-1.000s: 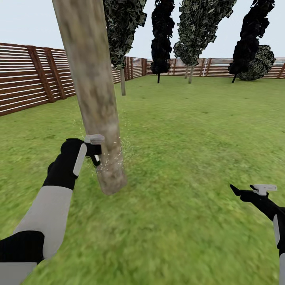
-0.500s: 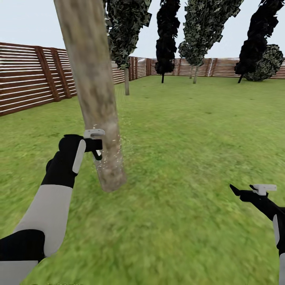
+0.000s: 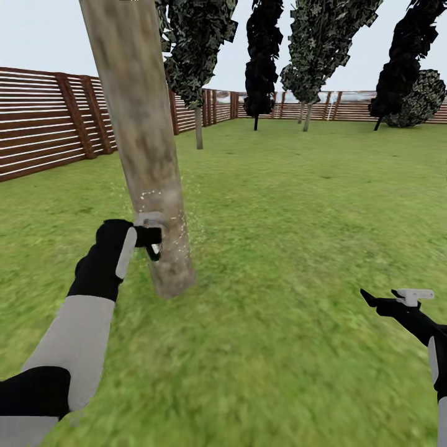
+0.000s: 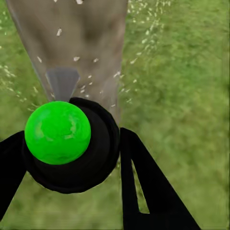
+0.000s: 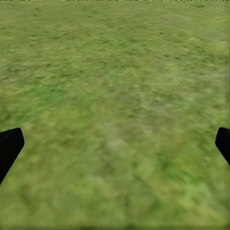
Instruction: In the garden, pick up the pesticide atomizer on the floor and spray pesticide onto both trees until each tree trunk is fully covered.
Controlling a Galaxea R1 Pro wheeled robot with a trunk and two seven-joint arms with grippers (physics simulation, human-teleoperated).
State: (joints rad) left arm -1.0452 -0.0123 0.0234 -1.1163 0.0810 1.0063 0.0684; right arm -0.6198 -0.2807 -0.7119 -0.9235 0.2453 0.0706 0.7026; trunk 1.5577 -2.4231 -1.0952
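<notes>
At left centre of the head view, the left hand [image 3: 151, 239] grips the sprayer [image 3: 149, 231] just beside the leaning trunk [image 3: 139, 133], which rises toward the upper left, nozzle facing its base.

both arms have light grey forearms, black wrists and black grippers with grey-white plates.
</notes>
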